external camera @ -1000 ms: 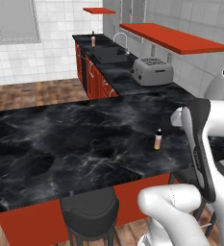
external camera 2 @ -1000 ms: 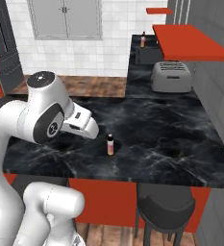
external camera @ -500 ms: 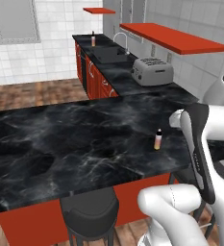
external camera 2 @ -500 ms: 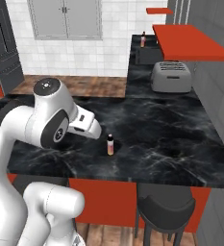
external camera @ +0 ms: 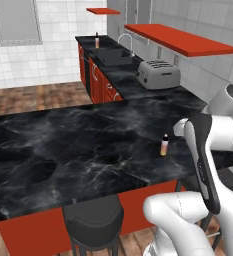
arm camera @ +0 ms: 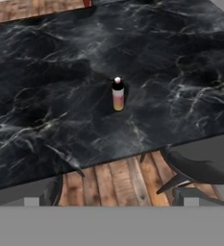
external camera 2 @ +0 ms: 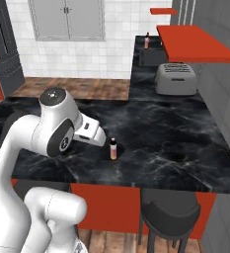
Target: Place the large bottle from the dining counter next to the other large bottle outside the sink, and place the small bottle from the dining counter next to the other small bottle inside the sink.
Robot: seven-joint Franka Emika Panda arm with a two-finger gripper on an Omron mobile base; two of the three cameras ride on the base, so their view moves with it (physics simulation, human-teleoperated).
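Small bottle [arm camera: 118, 95] upright on dining counter [arm camera: 46, 86], cap up.

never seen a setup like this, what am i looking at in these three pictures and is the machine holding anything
This is a rendered kitchen with a white robot arm on a base that can drive. Two pictures come from cameras on that base, behind the arm to its left and right, looking forward over it. The third comes from a camera on the hand, looking along the gripper.

On the dark marble dining counter stands one small bottle, upright, with a pale cap and a pale orange body. Two stools sit under the counter's near edge.

Farther back is the kitchen counter with a silver toaster, a sink with a tap, and another bottle beside it. Red shelves hang above.

The gripper is open and holds nothing; the small bottle stands free on the counter.
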